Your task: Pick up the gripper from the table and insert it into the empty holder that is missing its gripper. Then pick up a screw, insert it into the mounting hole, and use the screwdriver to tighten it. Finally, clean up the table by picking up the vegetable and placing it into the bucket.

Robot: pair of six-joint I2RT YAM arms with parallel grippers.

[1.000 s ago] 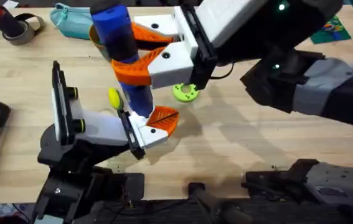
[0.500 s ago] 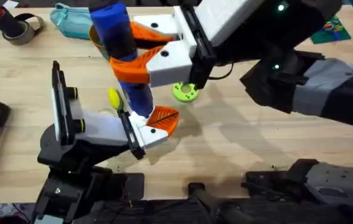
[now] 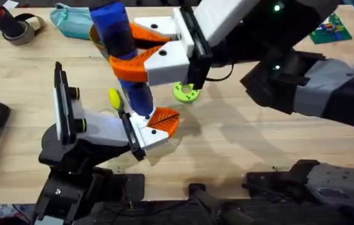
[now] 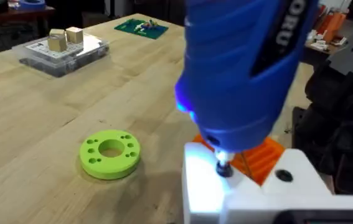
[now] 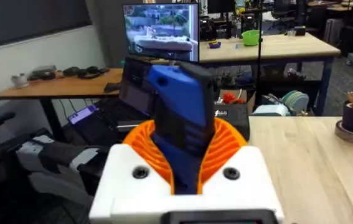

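My right gripper [image 3: 128, 53] reaches across the table and is shut on the bright-blue screwdriver [image 3: 111, 25], which stands upright. The screwdriver's metal tip [image 4: 222, 163] presses down into a hole in the white gripper piece [image 4: 257, 193] with the orange pad [image 3: 165, 118]. That piece sits at the end of my left gripper [image 3: 137, 134]. Blue light glows under the screwdriver [image 4: 238, 68]. In the right wrist view the screwdriver [image 5: 176, 106] sits between the orange pads [image 5: 226, 146]. A yellow vegetable [image 3: 114, 97] lies just left of the screwdriver. The mustard bucket [image 3: 93, 35] shows partly behind it.
A green ring [image 3: 186, 92] with holes lies right of the screwdriver. A teal pouch [image 3: 70, 15] and a tape roll [image 3: 19, 29] sit at the far left. A clear box [image 4: 61, 48] and a green board [image 3: 330, 29] lie to the far right.
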